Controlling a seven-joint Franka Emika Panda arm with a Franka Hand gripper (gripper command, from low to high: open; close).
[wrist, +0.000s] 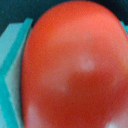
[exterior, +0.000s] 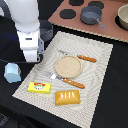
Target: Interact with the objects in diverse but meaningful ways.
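Note:
A red tomato fills the wrist view, very close to the camera. A teal edge shows beside it; I cannot tell what it is. In the exterior view the tomato is hidden under the white arm. My gripper is low over the middle of the left edge of the cloth mat, and its fingers are hidden. A light-blue cup stands just left of it. A yellow packet and a bread loaf lie at the mat's front. A grey handled pot sits on the toy stove.
A tan round plate lies mid-mat between an orange-handled knife and fork. A second dark pot stands behind the arm. The brown stove board and a bowl are at the back right.

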